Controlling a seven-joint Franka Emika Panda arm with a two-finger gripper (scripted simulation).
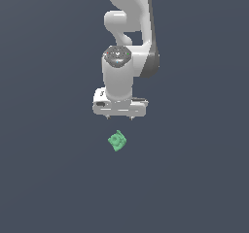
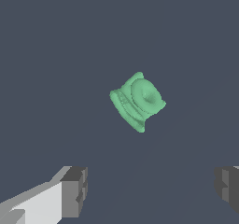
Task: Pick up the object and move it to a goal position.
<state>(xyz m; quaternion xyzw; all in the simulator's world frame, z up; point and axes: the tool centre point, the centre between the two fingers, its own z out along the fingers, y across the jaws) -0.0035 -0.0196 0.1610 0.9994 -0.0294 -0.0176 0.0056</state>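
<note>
**Open jaws above green piece**

Gripper (image 2: pixel 149 190) stands wide open, holding nothing. The object (image 1: pixel 117 141) lies apart, just below centre of the exterior frame. It looks light and rigid; its lumpy flanks beside the ring bump likely offer the surest hold.

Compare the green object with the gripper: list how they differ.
Colour: the green object is bright green; the gripper is white with dark grey fingertips.
Size: the object is much smaller than the gripper.
Shape: the object is lumpy with a ring-like bump; the gripper is blocky with two spread fingers.
Contact: none, they are apart.
</note>
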